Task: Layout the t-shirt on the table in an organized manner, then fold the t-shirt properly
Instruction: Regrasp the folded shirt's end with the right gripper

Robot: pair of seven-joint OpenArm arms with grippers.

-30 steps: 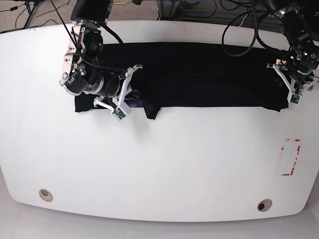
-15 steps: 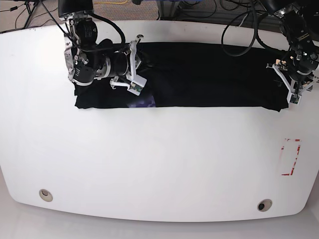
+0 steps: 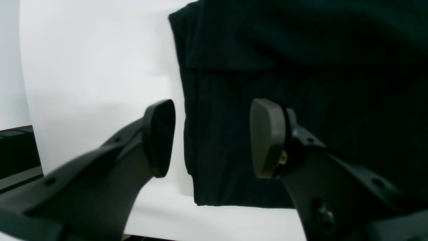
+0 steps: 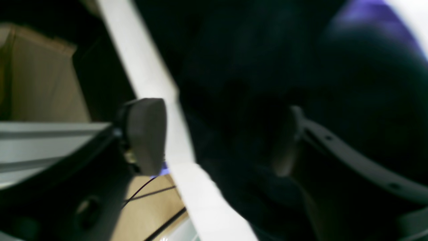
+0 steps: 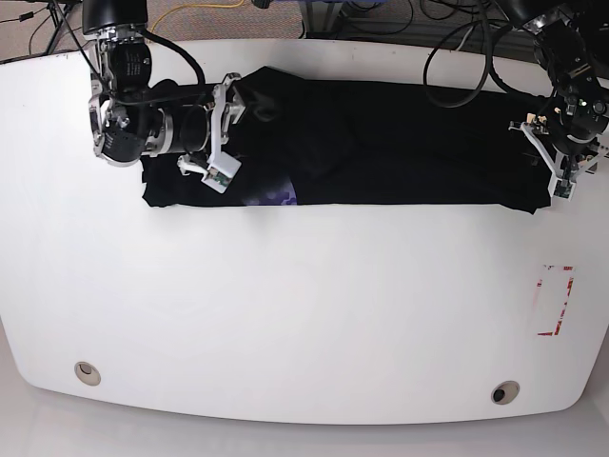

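The base view looks down from above onto the table [image 5: 304, 324], its far edge toward the top; both arms enter from that side. Each wrist view looks between its own gripper's fingers at close range: the left wrist view shows cloth and tabletop, the right wrist view cloth, a table edge and the floor [image 4: 143, 197] beyond. The base view shares with each the t-shirt [image 5: 400, 143] area beneath that arm.

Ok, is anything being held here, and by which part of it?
Nothing is held: the left pincer and right pincer stand open, gripping no part of the t-shirt.
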